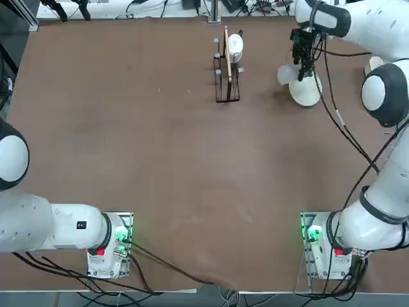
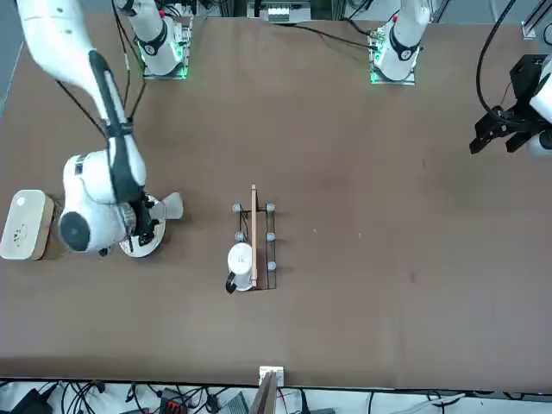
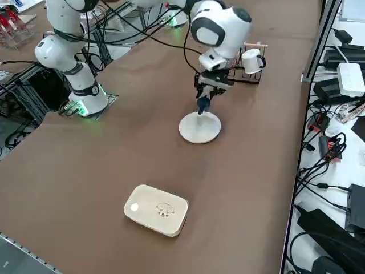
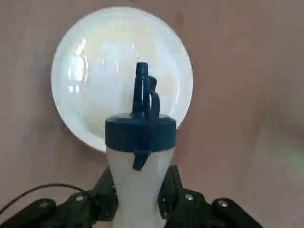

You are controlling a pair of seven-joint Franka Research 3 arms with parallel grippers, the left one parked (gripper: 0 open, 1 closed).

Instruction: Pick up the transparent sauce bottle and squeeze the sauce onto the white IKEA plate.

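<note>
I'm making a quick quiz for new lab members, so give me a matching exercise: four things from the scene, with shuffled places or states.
1. transparent sauce bottle
2. white IKEA plate
3. white mug
4. right gripper

A. at the black wire rack
B. fingers pressed on the bottle from both sides
C. dark blue cap, nozzle pointing over the plate
D. on the brown table, with pale yellowish patches on it

Pairs: 1-C, 2-D, 3-A, 4-B

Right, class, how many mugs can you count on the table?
1: a white mug, in the black wire rack, beyond the plate in the right side view. None seems hidden.
</note>
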